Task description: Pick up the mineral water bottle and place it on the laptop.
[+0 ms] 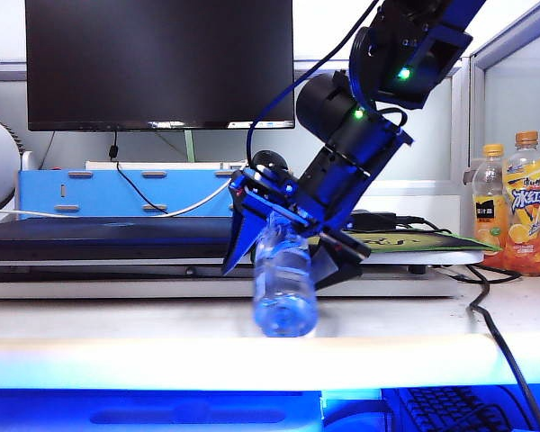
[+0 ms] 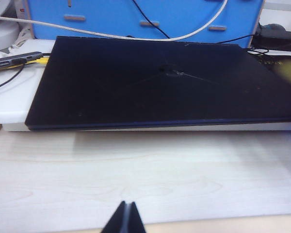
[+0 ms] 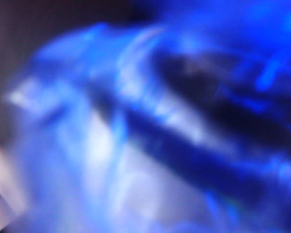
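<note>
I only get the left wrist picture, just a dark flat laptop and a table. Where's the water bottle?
Observer: The mineral water bottle is on the table's near edge, in front of the laptop; the exterior view shows it.
Operator: Is a claw holding it?
Observer: The right gripper has its jaws open on either side of the bottle's upper part. I can't tell if they touch it.
Operator: What does that arm's own camera see?
Observer: Only a blue blur, nothing clear.
Operator: Any other drinks?
Observer: Two orange-labelled bottles stand at the far right. Your left gripper is shut above bare table.
</note>
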Robot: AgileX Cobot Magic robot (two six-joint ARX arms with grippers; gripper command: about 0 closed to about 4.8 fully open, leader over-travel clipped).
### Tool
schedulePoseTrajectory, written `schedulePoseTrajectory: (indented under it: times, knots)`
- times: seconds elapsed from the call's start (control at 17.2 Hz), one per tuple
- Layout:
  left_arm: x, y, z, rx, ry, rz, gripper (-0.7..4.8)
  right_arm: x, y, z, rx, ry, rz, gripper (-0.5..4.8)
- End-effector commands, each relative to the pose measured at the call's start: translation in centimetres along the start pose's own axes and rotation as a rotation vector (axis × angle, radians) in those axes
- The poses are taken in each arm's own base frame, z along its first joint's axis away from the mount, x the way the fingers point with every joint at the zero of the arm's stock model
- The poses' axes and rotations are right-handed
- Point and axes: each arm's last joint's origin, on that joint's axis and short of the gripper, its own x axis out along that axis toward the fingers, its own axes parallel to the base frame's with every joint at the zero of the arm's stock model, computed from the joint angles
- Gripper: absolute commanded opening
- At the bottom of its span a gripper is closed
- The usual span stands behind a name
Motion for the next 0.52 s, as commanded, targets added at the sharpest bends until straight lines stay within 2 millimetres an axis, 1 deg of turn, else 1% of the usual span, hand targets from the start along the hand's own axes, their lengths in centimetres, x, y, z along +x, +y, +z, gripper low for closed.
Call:
schedulePoseTrajectory:
  times: [0.06, 0.12, 0.17, 0.23, 0.35, 0.46, 0.52]
  knots:
    - [0.0, 0.0, 0.0, 0.001, 0.004, -0.005, -0.02, -0.7, 1.0, 1.5, -0.036, -0.071, 0.020, 1.47]
    - [0.0, 0.0, 0.0, 0.001, 0.004, -0.005, -0.02, -0.8, 1.1, 1.7, -0.038, -0.075, 0.021, 0.39]
    - [0.0, 0.0, 0.0, 0.001, 0.004, -0.005, -0.02, -1.0, 1.2, 1.9, -0.036, -0.073, 0.021, -0.05]
    - [0.0, 0.0, 0.0, 0.001, 0.004, -0.004, -0.02, -1.4, 1.4, 2.0, -0.037, -0.072, 0.021, -0.05]
    - [0.0, 0.0, 0.0, 0.001, 0.004, -0.006, -0.02, -3.3, 2.4, 2.5, -0.096, -0.085, 0.032, -0.05]
    - [0.0, 0.0, 0.0, 0.000, 0.004, -0.006, -0.02, -5.7, 3.3, 2.8, -0.152, -0.131, 0.021, -0.05]
    - [0.0, 0.0, 0.0, 0.000, 0.004, -0.007, -0.02, -7.5, 4.3, 3.6, -0.223, -0.225, 0.019, -0.05]
